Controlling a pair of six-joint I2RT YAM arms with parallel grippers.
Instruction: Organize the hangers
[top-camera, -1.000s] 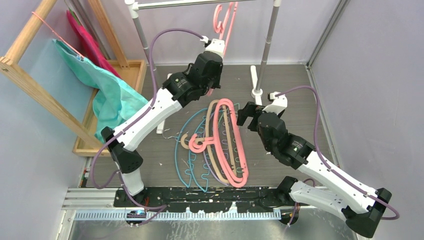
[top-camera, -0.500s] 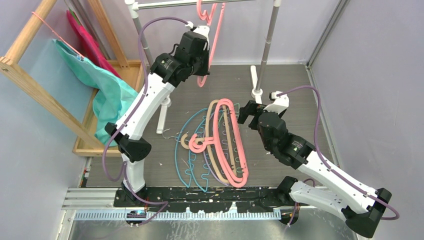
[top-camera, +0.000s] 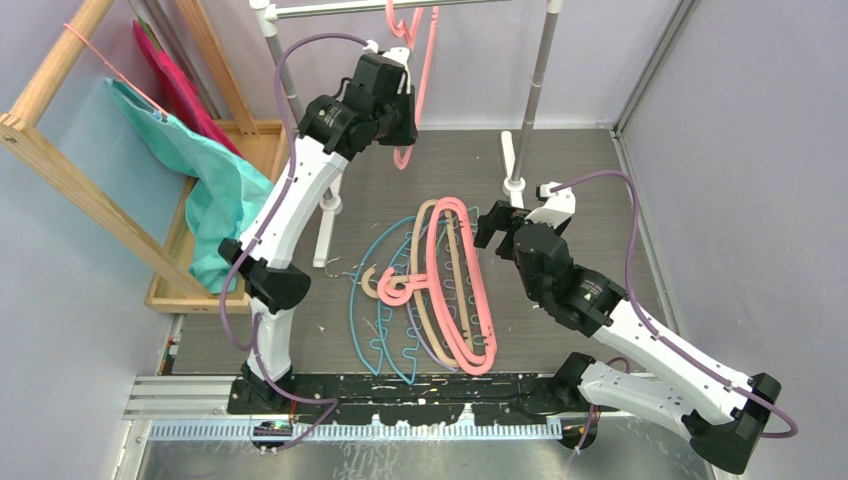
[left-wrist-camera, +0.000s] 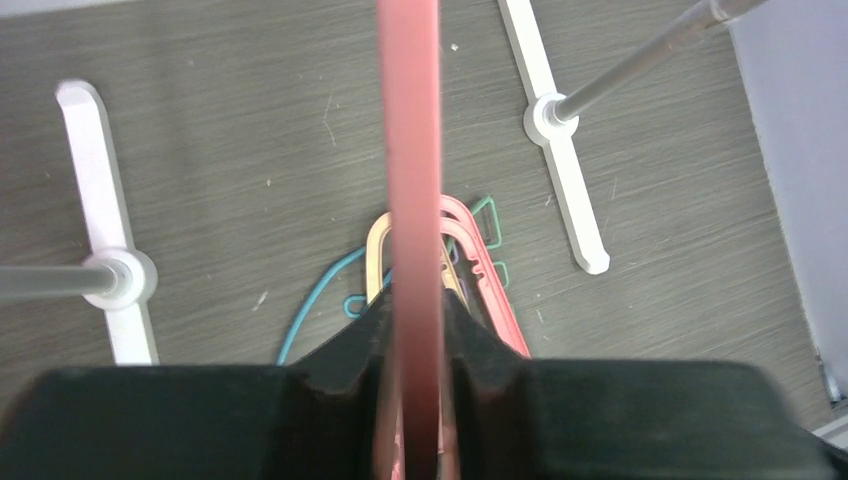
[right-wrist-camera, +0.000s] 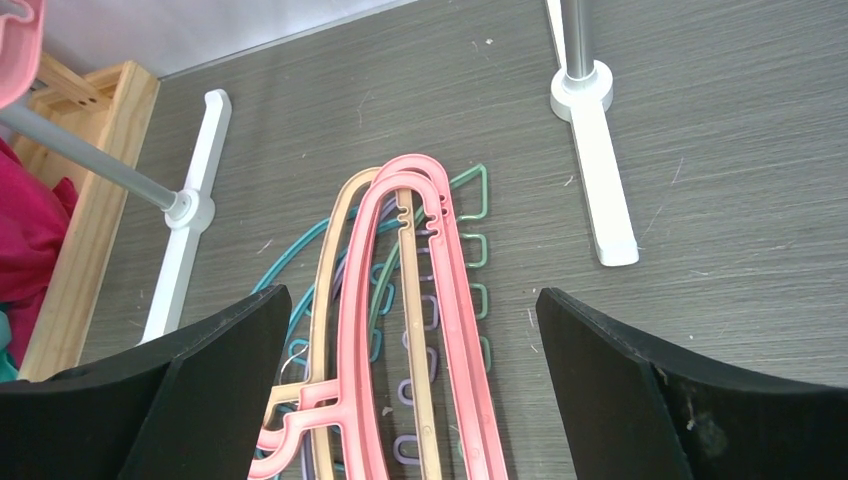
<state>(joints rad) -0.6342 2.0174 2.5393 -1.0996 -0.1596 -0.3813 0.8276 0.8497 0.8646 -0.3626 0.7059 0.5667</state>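
No text, label, brand, number or sign can be read in any of the three views; the hangers on the floor (top-camera: 440, 290), the garment rail (top-camera: 540, 60) at the far side and the wooden rack (top-camera: 60, 150) at the far left carry no visible marking; the arm housings show no lettering clear enough to make out.
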